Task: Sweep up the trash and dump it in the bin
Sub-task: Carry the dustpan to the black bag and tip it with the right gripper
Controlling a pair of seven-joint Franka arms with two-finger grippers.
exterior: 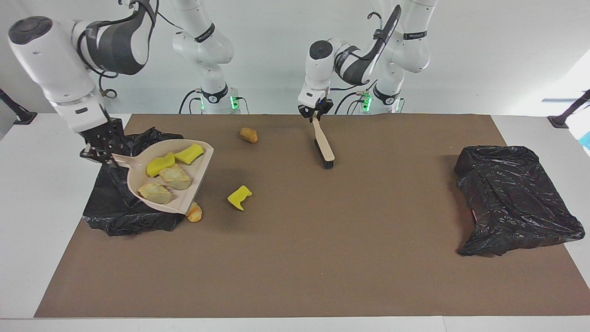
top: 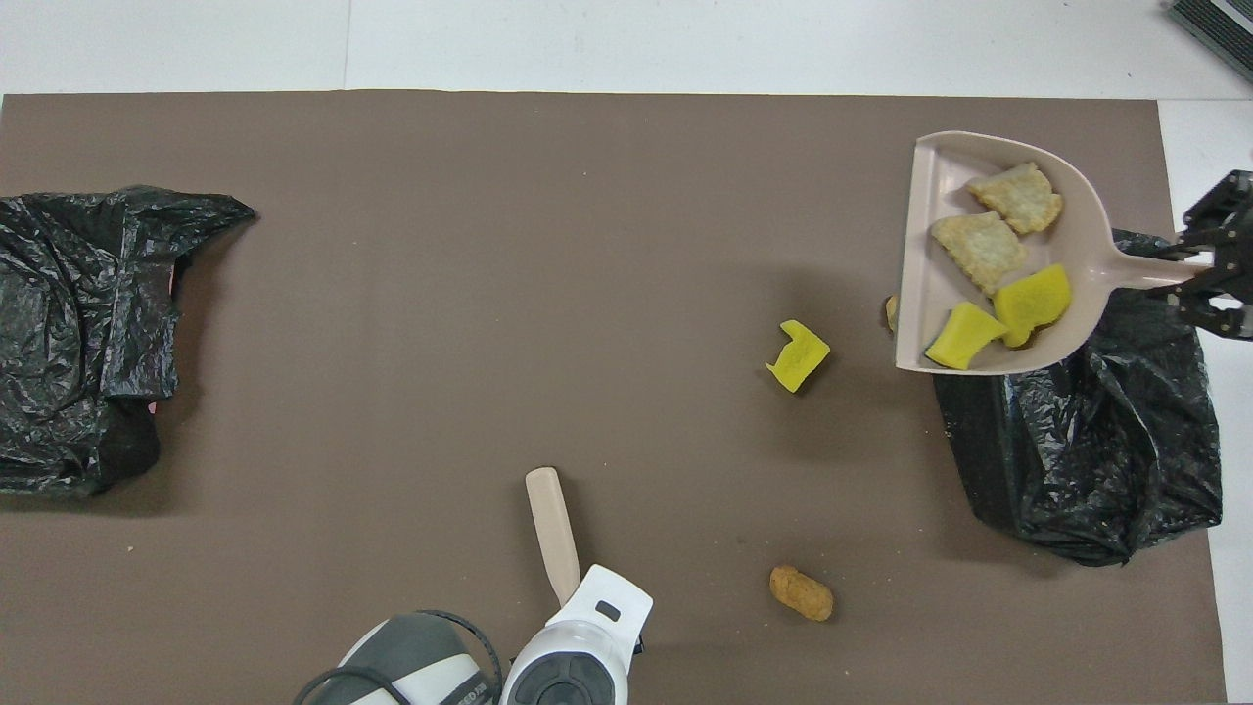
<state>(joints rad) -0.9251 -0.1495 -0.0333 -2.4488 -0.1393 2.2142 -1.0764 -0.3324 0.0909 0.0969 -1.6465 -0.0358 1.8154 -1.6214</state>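
Over the black-lined bin [exterior: 133, 198] at the right arm's end of the table, you had the dustpan [exterior: 198, 177] raised with four trash pieces [exterior: 168, 174] in it, two yellow, two bread-like, none dumped yet. Three were left on the mat: a yellow chunk [exterior: 239, 197], a lump [exterior: 194, 212] against the bin, another [exterior: 249, 135] nearer the robots. Your right gripper [exterior: 99, 152] was clamped on the dustpan handle. Your left gripper [exterior: 315, 116] was at the brush [exterior: 324, 146] handle top, bristles on the mat; can't tell its finger gap.
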